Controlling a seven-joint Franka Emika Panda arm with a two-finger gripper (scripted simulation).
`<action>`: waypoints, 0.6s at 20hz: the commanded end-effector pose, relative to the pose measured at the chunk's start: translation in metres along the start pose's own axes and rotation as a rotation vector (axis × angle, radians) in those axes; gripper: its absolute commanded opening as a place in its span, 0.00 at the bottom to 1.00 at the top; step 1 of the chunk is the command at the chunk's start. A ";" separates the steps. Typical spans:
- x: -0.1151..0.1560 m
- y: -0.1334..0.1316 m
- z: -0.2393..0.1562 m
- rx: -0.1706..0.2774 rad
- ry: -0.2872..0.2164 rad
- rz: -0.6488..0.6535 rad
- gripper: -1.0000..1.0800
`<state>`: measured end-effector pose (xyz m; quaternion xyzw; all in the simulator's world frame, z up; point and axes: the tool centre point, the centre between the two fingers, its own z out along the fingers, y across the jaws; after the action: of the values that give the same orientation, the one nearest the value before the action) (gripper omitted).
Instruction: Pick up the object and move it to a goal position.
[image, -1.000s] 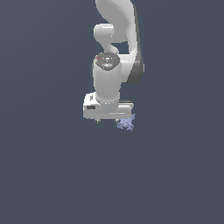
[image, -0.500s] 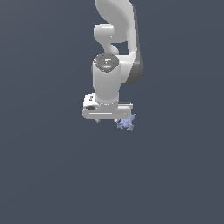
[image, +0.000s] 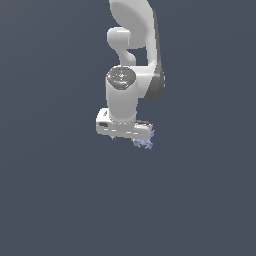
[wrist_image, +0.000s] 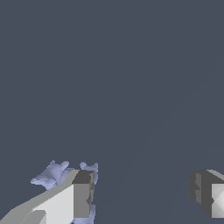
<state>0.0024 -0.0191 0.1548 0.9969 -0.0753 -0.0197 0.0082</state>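
Where the white arm (image: 131, 60) hangs down from the top of the exterior view, its gripper (image: 131, 139) points at the flat dark slate-grey ground (image: 55, 200). Wrist view: the two fingers are spread wide, a broad stretch of bare ground between them; nothing is pinched. The object (image: 144, 142), a pale blue-lavender spiky lump, sits just under the end of the white gripper body on the exterior view's right, much smaller than the gripper. Wrist view puts the same lump (wrist_image: 52, 174) at the outer side of one finger (wrist_image: 78, 199), partly hidden behind it, not in the gap between the fingers. Cannot tell whether finger and lump touch. Other finger (wrist_image: 205, 192) is well apart from the lump.
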 end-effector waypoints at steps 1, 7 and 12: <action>-0.001 -0.002 0.004 0.003 -0.020 0.059 0.81; -0.006 -0.006 0.015 0.006 -0.078 0.228 0.81; -0.010 -0.011 0.024 0.001 -0.127 0.370 0.81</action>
<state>-0.0056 -0.0088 0.1337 0.9689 -0.2362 -0.0734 0.0055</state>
